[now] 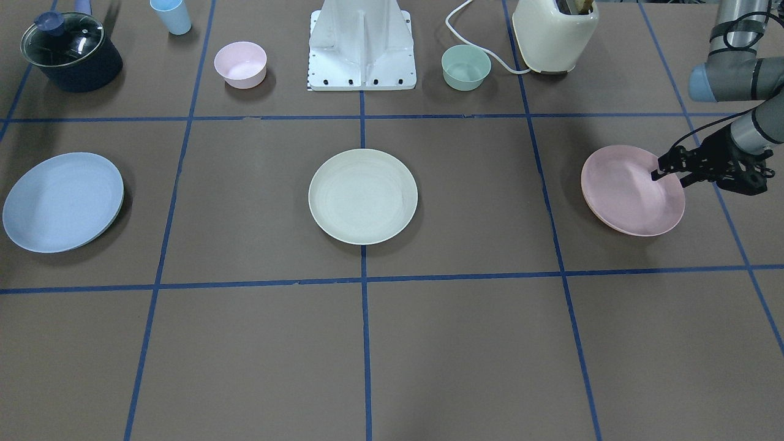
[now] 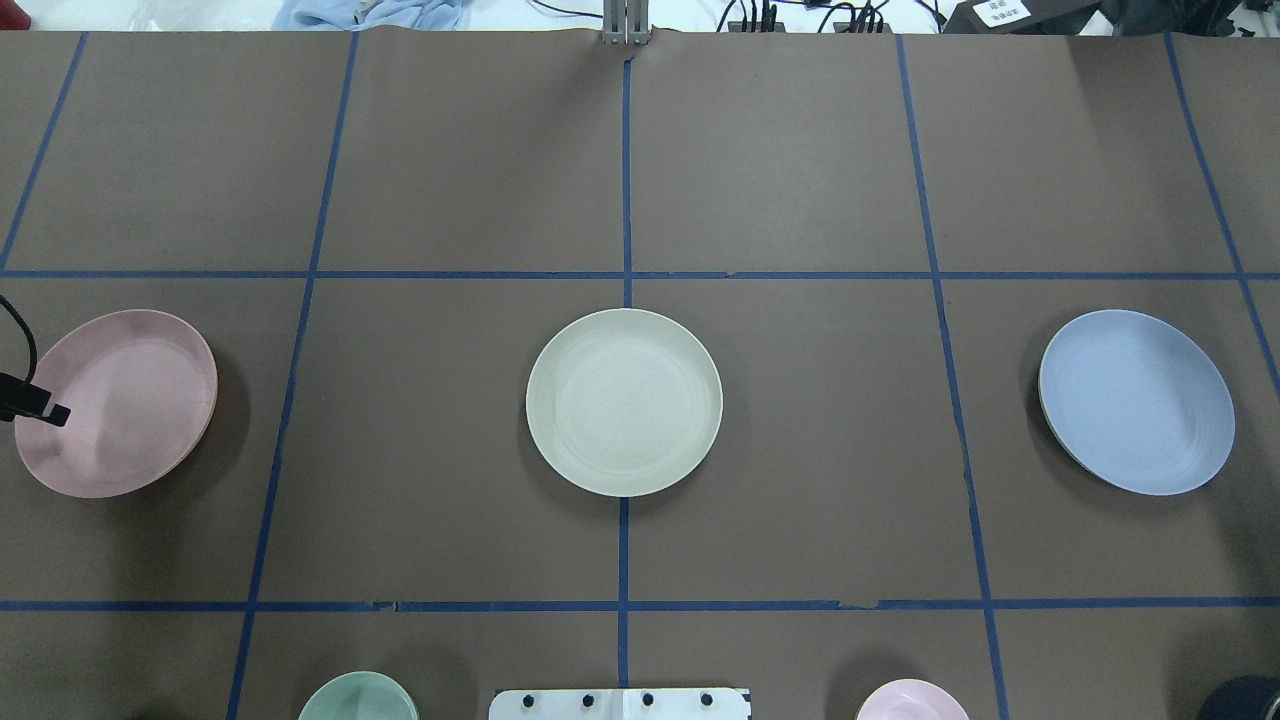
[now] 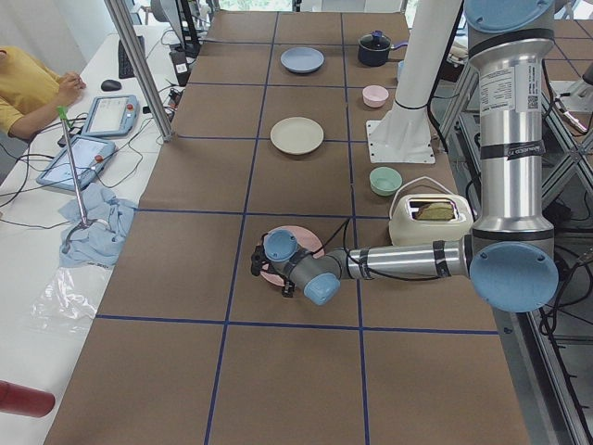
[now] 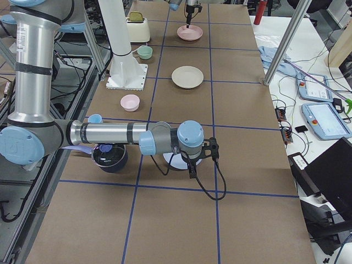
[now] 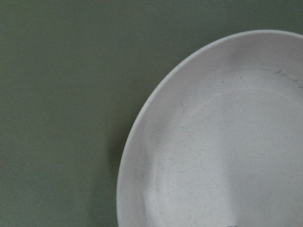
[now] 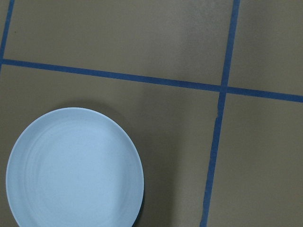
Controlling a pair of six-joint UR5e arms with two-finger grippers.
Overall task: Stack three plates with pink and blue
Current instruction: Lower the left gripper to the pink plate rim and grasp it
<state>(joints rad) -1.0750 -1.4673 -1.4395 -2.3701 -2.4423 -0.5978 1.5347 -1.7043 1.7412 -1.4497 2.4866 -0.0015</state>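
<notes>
Three plates lie in a row across the table. The pale pink plate (image 1: 625,193) (image 2: 120,400) is on my left, the cream plate (image 1: 362,196) (image 2: 624,402) is in the middle, and the light blue plate (image 1: 62,202) (image 2: 1137,400) is on my right. My left gripper (image 1: 667,174) is low at the pink plate's outer rim. It looks open, with one finger (image 2: 48,411) over the plate and the other outside the rim. The left wrist view shows the pink plate (image 5: 222,151) close up. My right gripper (image 4: 206,149) hovers above the blue plate (image 6: 73,168); it is open.
At the robot's side stand a small pink bowl (image 1: 240,64), a small green bowl (image 1: 465,67), a cream toaster (image 1: 554,33), a dark lidded pot (image 1: 70,52), a blue cup (image 1: 171,15) and the white robot base (image 1: 361,49).
</notes>
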